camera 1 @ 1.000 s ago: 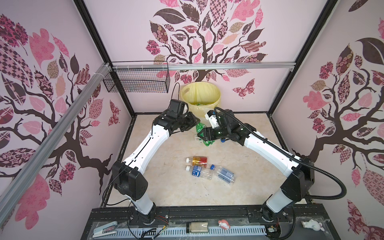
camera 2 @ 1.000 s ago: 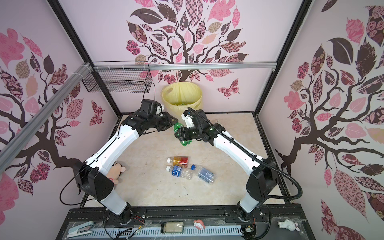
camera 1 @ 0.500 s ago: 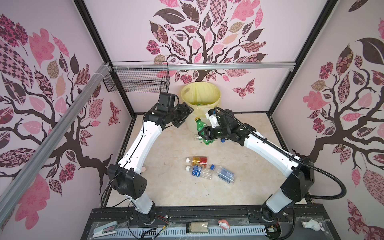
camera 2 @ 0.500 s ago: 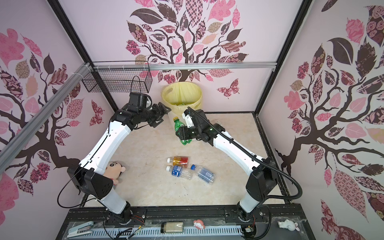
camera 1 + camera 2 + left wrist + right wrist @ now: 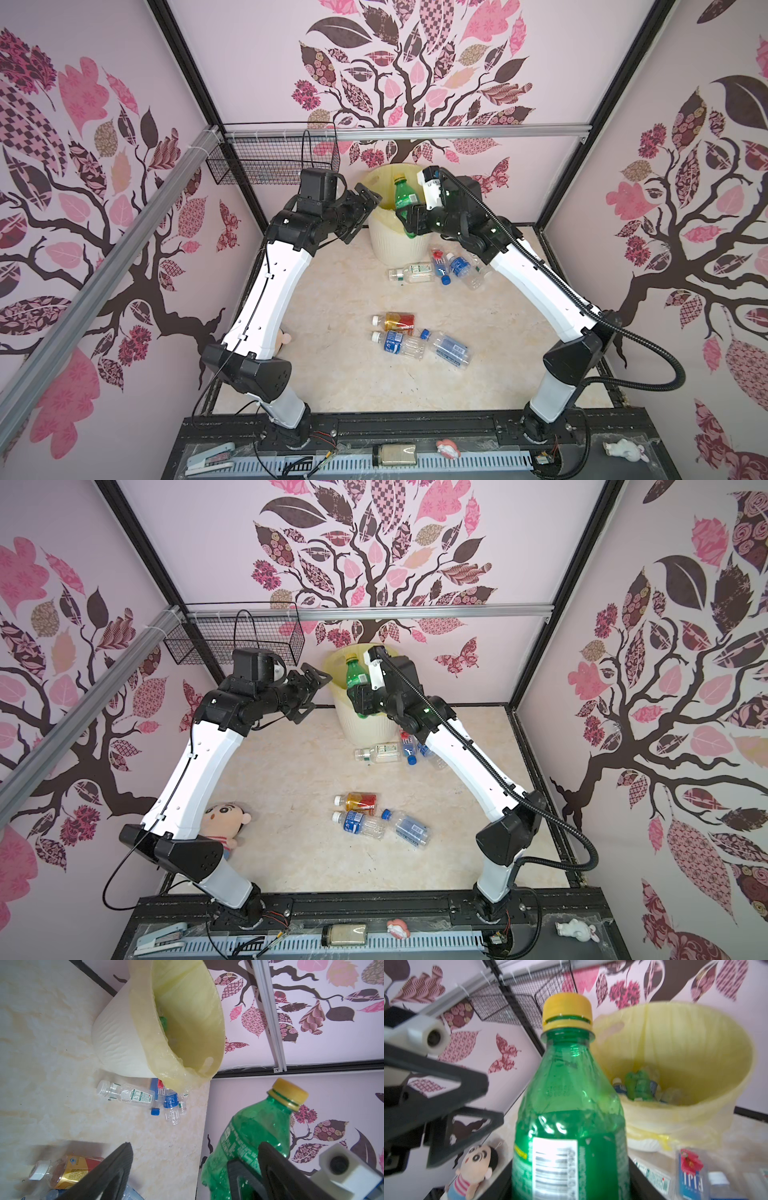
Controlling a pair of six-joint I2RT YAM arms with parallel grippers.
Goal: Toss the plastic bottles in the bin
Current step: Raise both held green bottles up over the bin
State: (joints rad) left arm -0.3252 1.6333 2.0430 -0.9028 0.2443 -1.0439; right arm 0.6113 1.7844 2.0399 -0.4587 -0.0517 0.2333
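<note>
My right gripper (image 5: 409,218) (image 5: 571,1188) is shut on the lower body of a green bottle with a yellow cap (image 5: 402,199) (image 5: 355,679) (image 5: 571,1095), held upright at the front rim of the bin (image 5: 386,245) (image 5: 365,729) (image 5: 695,1043). The cream bin has a yellow liner, and a green bottle (image 5: 637,1084) and others lie inside. My left gripper (image 5: 361,210) (image 5: 309,692) (image 5: 193,1174) hangs open just left of the rim, holding nothing. A clear bottle (image 5: 411,273) and blue-labelled ones (image 5: 457,266) lie at the bin's foot. An amber bottle (image 5: 397,322) and two blue-labelled bottles (image 5: 399,343) lie mid-floor.
A black wire basket (image 5: 270,166) hangs on the back rail at the left. A doll (image 5: 224,820) lies on the floor under my left arm. Walls enclose the marbled floor (image 5: 332,374) on three sides.
My left gripper has opened and swung away to the bin's left rim. My right gripper has lifted the green bottle from low over the floor up to the bin's mouth.
</note>
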